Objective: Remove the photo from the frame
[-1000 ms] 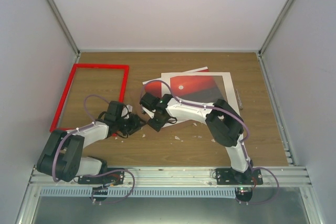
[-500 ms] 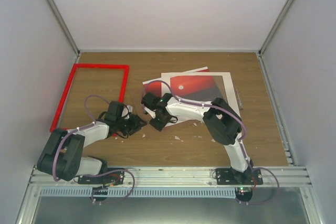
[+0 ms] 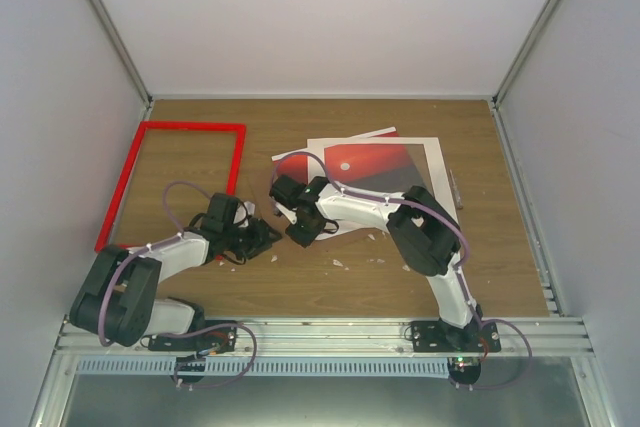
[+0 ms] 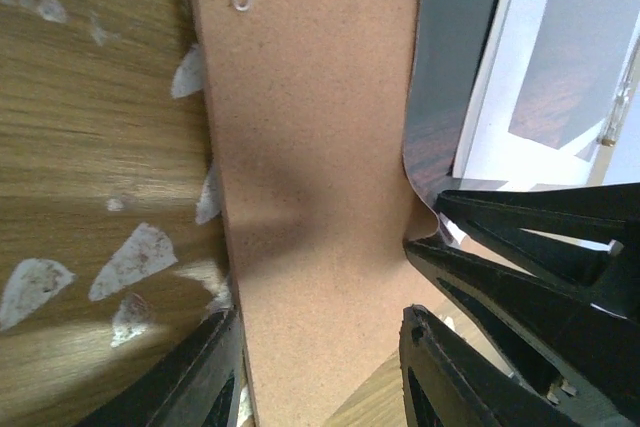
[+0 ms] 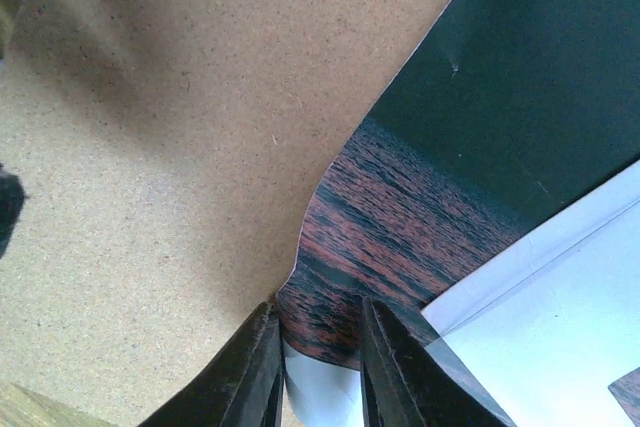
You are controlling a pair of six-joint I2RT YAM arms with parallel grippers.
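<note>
Right gripper (image 5: 320, 312) pinching the photo (image 5: 400, 217); the frame (image 3: 190, 127) lies off to the left.

The photo lies mid-table on the brown backing board (image 5: 180, 147), with the white mat (image 3: 430, 157) overlapping part of it. The right jaws are drawn close together on its dark sea edge, which is curled up off the board there. Left gripper (image 4: 318, 332): jaws standing apart over the bare strip of the board, nothing between them; contact with the board cannot be told. The red frame lies flat on the table (image 3: 400, 267), well apart from the photo, with wood showing through its opening.
</note>
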